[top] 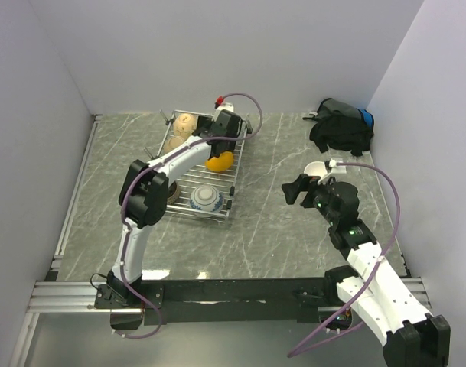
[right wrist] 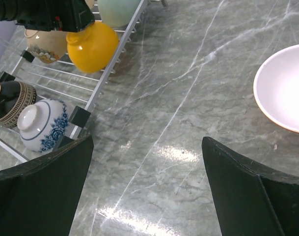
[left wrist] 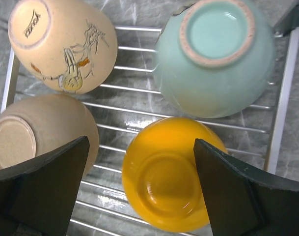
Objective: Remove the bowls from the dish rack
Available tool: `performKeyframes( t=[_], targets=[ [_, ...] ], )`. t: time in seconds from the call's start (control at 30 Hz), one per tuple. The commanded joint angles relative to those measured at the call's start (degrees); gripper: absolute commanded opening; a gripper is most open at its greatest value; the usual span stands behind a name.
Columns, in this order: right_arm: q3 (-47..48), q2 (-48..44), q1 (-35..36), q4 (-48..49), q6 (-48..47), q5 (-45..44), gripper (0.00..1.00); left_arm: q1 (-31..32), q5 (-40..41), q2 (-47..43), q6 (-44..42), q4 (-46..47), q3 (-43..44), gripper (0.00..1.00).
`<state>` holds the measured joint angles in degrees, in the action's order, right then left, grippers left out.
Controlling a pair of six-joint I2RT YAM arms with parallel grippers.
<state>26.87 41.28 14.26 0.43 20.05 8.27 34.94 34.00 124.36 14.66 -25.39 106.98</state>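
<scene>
The silver wire dish rack [top: 231, 183] holds several upside-down bowls. In the left wrist view I see a yellow-orange bowl [left wrist: 166, 177], a pale green bowl [left wrist: 215, 56], a tan bowl with a drawing [left wrist: 61, 44] and a plain tan bowl [left wrist: 36, 132]. My left gripper [left wrist: 141, 142] is open just above the yellow-orange bowl [top: 219, 160], one finger on each side. A white bowl with blue pattern [top: 206, 200] and a dark brown bowl [top: 174, 191] sit at the rack's near end. My right gripper [right wrist: 147, 140] is open and empty over bare table, right of the rack.
A white bowl [right wrist: 286, 88] stands upright on the table beyond my right gripper [top: 298, 189]. A black bag [top: 341, 126] lies at the back right corner. Walls enclose the table on three sides. The rack's right rim [right wrist: 115, 64] lies left of my right gripper.
</scene>
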Motion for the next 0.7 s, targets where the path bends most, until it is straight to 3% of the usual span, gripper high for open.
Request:
performKeyframes(
  t=[0.0,0.27,0.5,0.67],
  targets=[
    [0.20,0.03,-0.11,2.04,-0.89,1.39,1.00,0.04,1.51,-4.55,2.66,0.51,-6.22,0.94],
    [0.20,-0.23,-0.03,2.03,-0.89,2.27,1.00,-1.89,5.37,-14.13,3.63,1.57,-17.76,0.94],
    [0.72,-0.67,-0.11,0.98,-0.72,3.15,1.00,-1.98,6.96,-18.18,2.75,-1.68,-16.28,1.00],
    [0.37,-1.55,-0.11,0.80,-0.54,3.50,1.00,2.93,8.10,-16.87,3.36,-8.17,-11.46,0.99]
  ],
)
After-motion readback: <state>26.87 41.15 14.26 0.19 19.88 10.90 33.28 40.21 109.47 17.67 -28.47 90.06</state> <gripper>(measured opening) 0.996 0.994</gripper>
